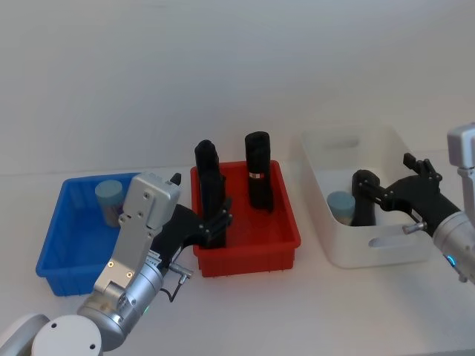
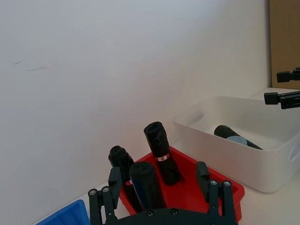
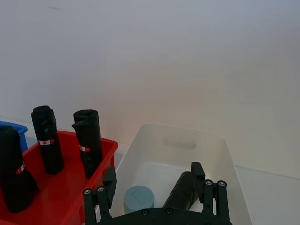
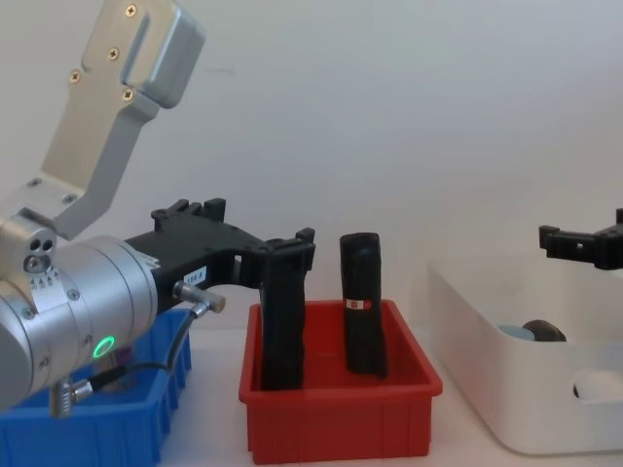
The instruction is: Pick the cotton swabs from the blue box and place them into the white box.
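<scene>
There are three bins on the bench: one blue box (image 1: 70, 245), one red bin (image 1: 249, 237) and one white box (image 1: 371, 200). Two cotton swabs tubs are visible, one in the blue box (image 1: 109, 199) and one in the white box (image 1: 341, 205). The tall black objects number four: three stand in the red bin (image 2: 159, 152), though two of them overlap in the head view, and one lies in the white box (image 2: 232, 136).

The arms are brushed silver cylinders with screwed grey brackets, a green indicator ring, thin black cables, and black pincers: left pincer (image 1: 215, 226), right pincer (image 1: 390, 194).
</scene>
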